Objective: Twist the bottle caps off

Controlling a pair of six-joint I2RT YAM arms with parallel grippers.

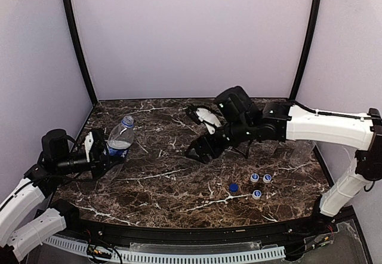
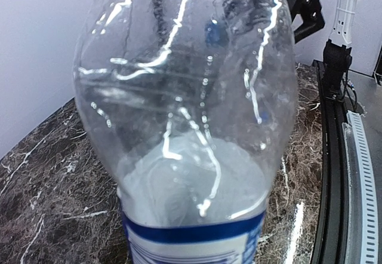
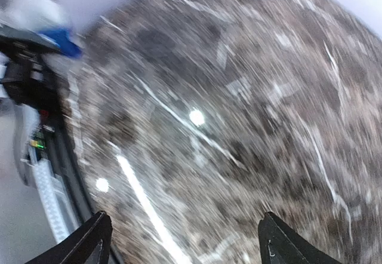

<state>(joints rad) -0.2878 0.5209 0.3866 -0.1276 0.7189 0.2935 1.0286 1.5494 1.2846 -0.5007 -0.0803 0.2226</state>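
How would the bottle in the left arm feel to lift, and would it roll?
Probably light: the bottle looks see-through with no water showing. Its thin clear wall likely dents under the left end effector. Round sides mean it could roll if laid down.

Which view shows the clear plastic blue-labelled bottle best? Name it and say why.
Top external: the whole clear plastic blue-labelled bottle shows, held by the left gripper. Left wrist gives only its clear shoulder and label edge, close up. Right wrist is too motion-blurred to tell.
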